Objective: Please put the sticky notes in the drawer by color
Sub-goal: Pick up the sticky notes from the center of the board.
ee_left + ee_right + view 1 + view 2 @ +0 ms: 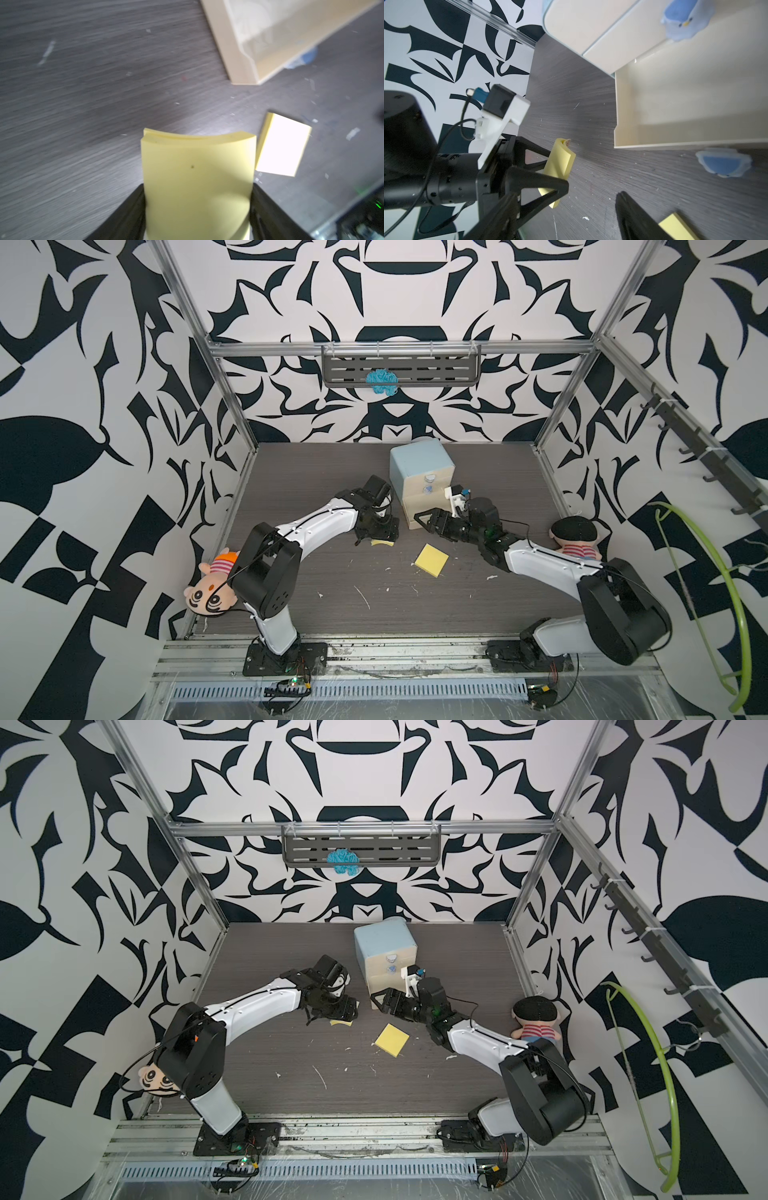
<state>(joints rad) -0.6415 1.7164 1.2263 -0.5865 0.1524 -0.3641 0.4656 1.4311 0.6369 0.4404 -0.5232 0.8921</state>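
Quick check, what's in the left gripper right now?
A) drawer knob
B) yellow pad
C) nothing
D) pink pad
B: in the left wrist view a bent yellow pad sits clamped between the fingers of the left gripper; the other yellow pad lies loose on the table.

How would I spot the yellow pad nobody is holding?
Find the pale blue chest at the back of the dark table. Before its open bottom drawer lies a yellow pad. Unlike the other pad, bent in the left pincer, it lies flat and free.
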